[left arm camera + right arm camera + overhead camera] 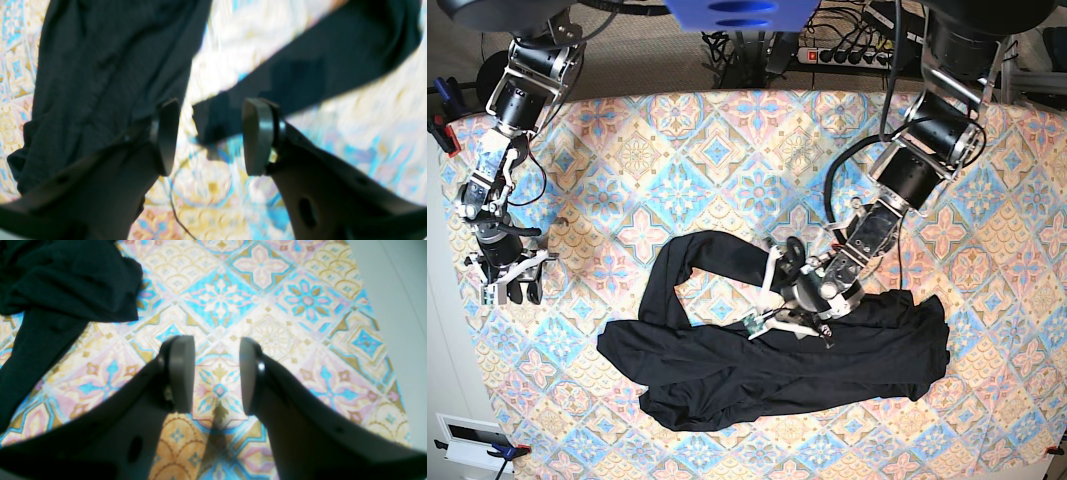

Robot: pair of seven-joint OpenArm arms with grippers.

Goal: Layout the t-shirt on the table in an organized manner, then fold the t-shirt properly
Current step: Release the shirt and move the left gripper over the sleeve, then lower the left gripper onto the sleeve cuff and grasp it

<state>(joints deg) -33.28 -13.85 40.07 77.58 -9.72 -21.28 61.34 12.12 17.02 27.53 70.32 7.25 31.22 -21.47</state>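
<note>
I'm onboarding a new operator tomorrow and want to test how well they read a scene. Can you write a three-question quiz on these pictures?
1. True or false: the t-shirt lies flat and neatly spread on the table.
2. Which gripper is nearer the t-shirt? A) left gripper B) right gripper
3. Fill in: between the right gripper's open jaws, the right wrist view shows only the patterned ____.

Key:
1. False; it is bunched, with a sleeve curving away from the body.
2. A; its open jaws straddle a sleeve end, while the right gripper hangs over bare cloth near the table's edge.
3. Table cloth.
</note>
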